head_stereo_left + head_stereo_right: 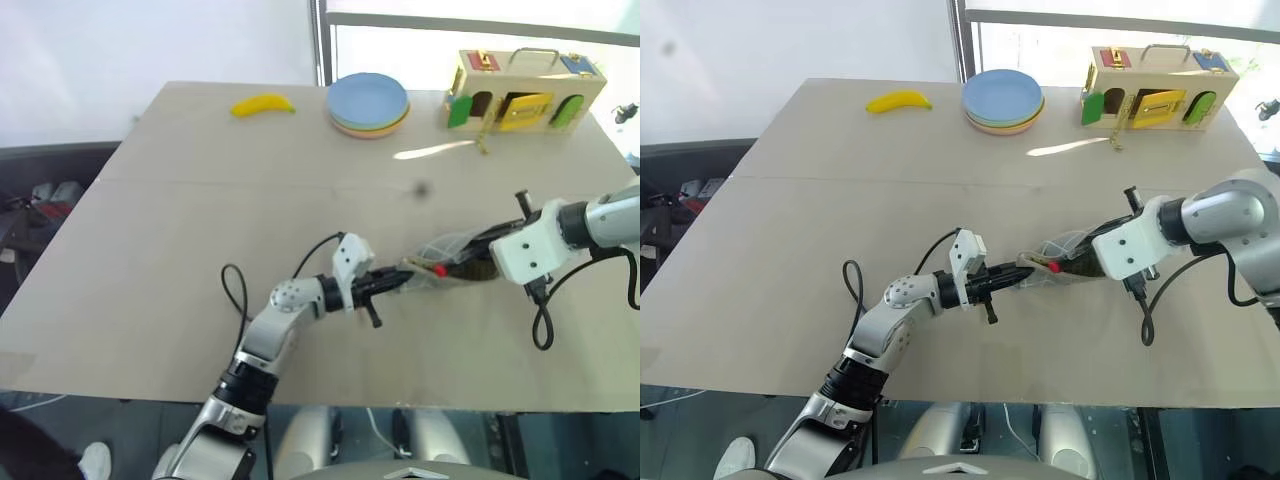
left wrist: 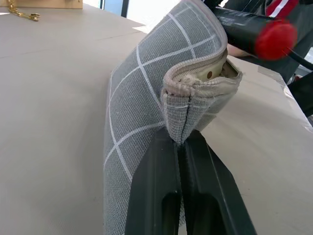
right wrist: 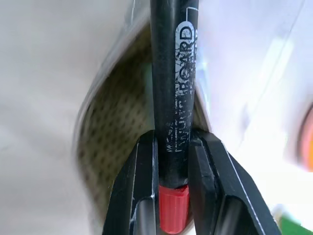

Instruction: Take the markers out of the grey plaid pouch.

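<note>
Reading "BOARD" in worn white print on the one black marker (image 3: 168, 98) with a red end, clamped in the right claw (image 3: 172, 147) above the pouch mouth. Left claw (image 2: 180, 147) pinches one grey plaid pouch (image 2: 146, 107) by its zipper end, mid bench (image 1: 200, 200).

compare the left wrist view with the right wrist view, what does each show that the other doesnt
Left wrist view alone: the left gripper shut on the pouch's zipper edge, its grey grid fabric outside, and bare table.
Right wrist view alone: the right gripper shut on the black marker, white lettering on its barrel, and the pouch's tan dotted lining.
Both: the pouch and the black marker with its red end.
</note>
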Robot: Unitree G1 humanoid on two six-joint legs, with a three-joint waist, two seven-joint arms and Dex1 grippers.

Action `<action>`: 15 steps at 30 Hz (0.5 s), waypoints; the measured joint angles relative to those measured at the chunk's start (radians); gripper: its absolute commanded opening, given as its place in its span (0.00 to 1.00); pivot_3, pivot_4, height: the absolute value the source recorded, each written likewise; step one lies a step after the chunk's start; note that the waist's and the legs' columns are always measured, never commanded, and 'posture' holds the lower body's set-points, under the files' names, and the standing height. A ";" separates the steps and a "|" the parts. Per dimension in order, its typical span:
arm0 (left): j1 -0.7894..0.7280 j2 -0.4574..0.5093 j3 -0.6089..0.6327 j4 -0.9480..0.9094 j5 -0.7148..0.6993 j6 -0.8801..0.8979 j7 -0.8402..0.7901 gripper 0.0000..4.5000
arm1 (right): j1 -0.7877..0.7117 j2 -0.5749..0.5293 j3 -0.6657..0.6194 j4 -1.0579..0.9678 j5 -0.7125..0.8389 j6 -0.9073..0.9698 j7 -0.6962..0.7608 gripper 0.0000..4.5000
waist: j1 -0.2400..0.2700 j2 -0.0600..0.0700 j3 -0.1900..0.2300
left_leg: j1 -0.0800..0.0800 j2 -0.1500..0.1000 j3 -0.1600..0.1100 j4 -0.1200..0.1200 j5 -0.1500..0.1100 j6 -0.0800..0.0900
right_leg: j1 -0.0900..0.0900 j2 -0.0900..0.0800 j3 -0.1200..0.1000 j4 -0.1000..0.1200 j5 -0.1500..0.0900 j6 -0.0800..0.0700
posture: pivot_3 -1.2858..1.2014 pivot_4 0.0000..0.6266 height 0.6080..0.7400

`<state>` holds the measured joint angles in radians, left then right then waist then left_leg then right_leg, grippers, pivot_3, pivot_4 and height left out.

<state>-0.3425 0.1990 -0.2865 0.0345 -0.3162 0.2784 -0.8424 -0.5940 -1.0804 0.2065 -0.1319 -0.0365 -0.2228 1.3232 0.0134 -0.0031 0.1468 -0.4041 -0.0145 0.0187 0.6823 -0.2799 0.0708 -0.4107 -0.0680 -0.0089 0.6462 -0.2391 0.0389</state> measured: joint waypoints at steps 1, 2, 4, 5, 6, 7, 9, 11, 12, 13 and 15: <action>-0.001 -0.002 0.000 0.001 0.000 0.000 0.000 0.00 | 0.000 0.001 -0.019 0.001 0.034 0.016 0.001 0.07 | 0.000 0.000 0.000 | 0.000 0.000 0.000 0.000 0.000 0.000 | 0.000 0.000 0.000 0.000 0.000 0.000 | 0.52 0.24 1.00; -0.001 -0.003 0.000 0.002 0.001 0.000 0.000 0.00 | 0.000 0.001 -0.037 0.000 0.056 0.030 0.001 0.07 | 0.000 0.000 0.000 | 0.000 0.000 0.000 0.000 0.000 0.000 | 0.000 0.000 0.000 0.000 0.000 0.000 | 0.52 0.24 1.00; -0.002 -0.004 0.000 0.004 0.002 0.000 0.000 0.00 | 0.001 -0.012 -0.090 -0.017 0.140 0.121 0.009 0.07 | 0.001 0.000 0.000 | 0.000 0.000 0.000 0.000 0.000 0.000 | 0.000 0.000 0.000 0.000 0.000 0.000 | 0.52 0.24 1.00; -0.002 -0.004 0.001 0.006 0.002 0.000 0.000 0.00 | 0.003 -0.033 -0.124 -0.027 0.179 0.174 0.018 0.07 | 0.002 0.000 0.000 | -0.001 0.000 0.000 0.000 0.000 0.000 | 0.000 -0.001 0.000 0.000 0.000 0.000 | 0.52 0.24 1.00; -0.002 -0.004 0.001 0.006 0.002 0.000 0.000 0.00 | 0.007 -0.055 -0.144 -0.034 0.200 0.207 0.026 0.07 | 0.003 0.000 0.000 | -0.001 0.000 -0.001 0.000 0.000 0.000 | 0.000 -0.001 0.000 0.000 0.000 0.000 | 0.52 0.24 1.00; -0.002 -0.003 0.002 0.006 0.002 0.000 0.000 0.00 | 0.022 -0.099 -0.184 -0.044 0.225 0.257 0.038 0.07 | 0.004 0.000 0.000 | -0.001 0.000 -0.001 0.000 0.000 0.000 | 0.000 -0.001 -0.001 -0.001 0.000 0.000 | 0.52 0.24 1.00; 0.000 -0.001 0.003 0.006 0.001 0.000 0.001 0.00 | 0.062 -0.174 -0.240 -0.034 0.236 0.309 0.055 0.07 | 0.003 0.000 0.000 | -0.001 0.000 -0.001 0.000 0.000 0.001 | 0.000 -0.002 -0.001 -0.002 0.000 0.000 | 0.52 0.24 1.00; 0.005 0.001 0.006 0.005 0.001 0.000 0.007 0.00 | 0.116 -0.235 -0.272 0.019 0.228 0.363 0.061 0.07 | 0.000 0.000 0.000 | -0.001 0.000 -0.001 0.000 -0.001 0.001 | 0.001 -0.002 -0.001 -0.002 0.000 0.000 | 0.52 0.24 1.00; 0.006 0.002 0.009 0.005 0.001 0.000 0.011 0.00 | 0.126 -0.233 -0.281 0.047 0.225 0.385 0.052 0.18 | -0.003 0.000 0.000 | 0.000 0.000 0.000 0.000 -0.001 0.001 | 0.001 -0.002 0.000 -0.002 0.000 0.000 | 0.52 0.24 1.00; 0.006 0.003 0.011 0.005 0.001 0.001 0.013 0.00 | 0.127 -0.224 -0.283 0.090 0.212 0.393 0.026 0.30 | -0.006 0.001 -0.001 | 0.000 0.000 0.000 -0.001 -0.001 0.001 | 0.001 -0.002 0.001 -0.002 0.000 0.000 | 0.52 0.24 1.00; 0.007 0.003 0.011 0.002 -0.001 0.003 0.018 0.00 | 0.134 -0.199 -0.283 0.188 0.163 0.362 -0.039 0.49 | -0.004 0.001 -0.001 | 0.001 0.000 0.000 -0.002 -0.001 0.001 | 0.001 -0.002 0.001 -0.001 -0.001 -0.001 | 0.52 0.24 1.00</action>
<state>-0.3353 0.2022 -0.2753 0.0367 -0.3170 0.2818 -0.8243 -0.4604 -1.2797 -0.0766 0.0564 0.1264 0.1388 1.2837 0.0090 -0.0020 0.1462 -0.4027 -0.0144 0.0189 0.6808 -0.2805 0.0716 -0.4095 -0.0700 -0.0084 0.6450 -0.2396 0.0379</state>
